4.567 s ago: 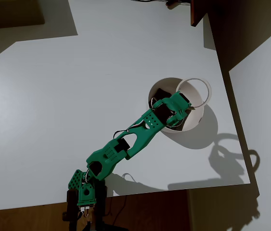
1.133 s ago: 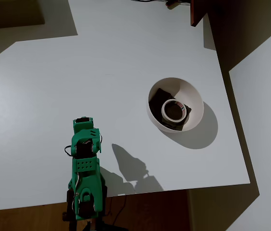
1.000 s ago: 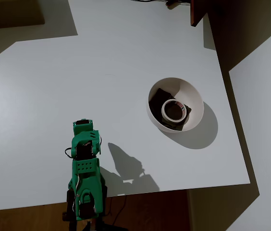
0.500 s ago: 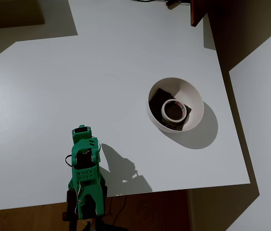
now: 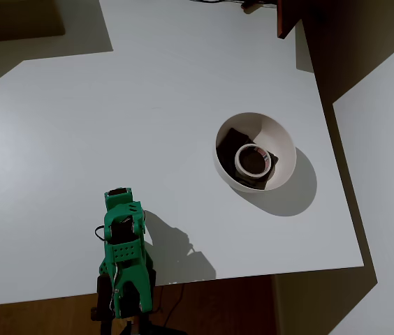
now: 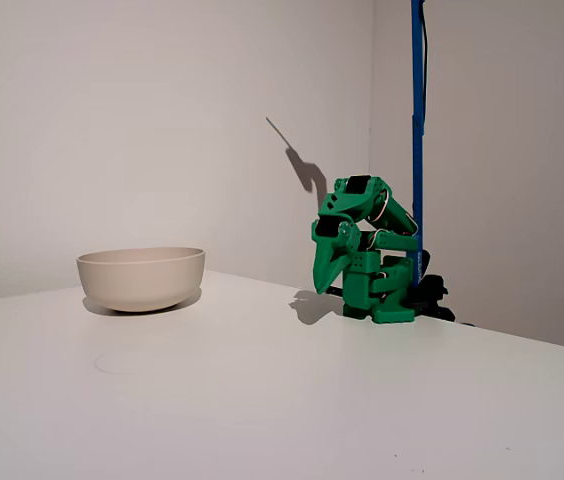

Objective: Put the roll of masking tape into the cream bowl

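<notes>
The roll of masking tape [image 5: 253,160] lies flat inside the cream bowl [image 5: 283,139], on top of dark brown pieces [image 5: 233,137]. In the fixed view the bowl [image 6: 142,276] stands at the left and its wall hides what is inside. The green arm is folded back over its base at the table's near edge. My gripper [image 5: 119,203] hangs far to the left of the bowl in the overhead view. In the fixed view the gripper [image 6: 320,286] points down just above the table, its fingers together with nothing between them.
The white table [image 5: 148,105] ends just right of the bowl and just below the arm's base. A dark wooden piece [image 5: 286,17] juts in at the top edge. A blue pole [image 6: 417,130] rises behind the arm.
4.6 s ago the gripper was over the bowl with the tape. Now the tape lies in the bowl, and the arm has drawn back to its base, folding slightly further over the last second.
</notes>
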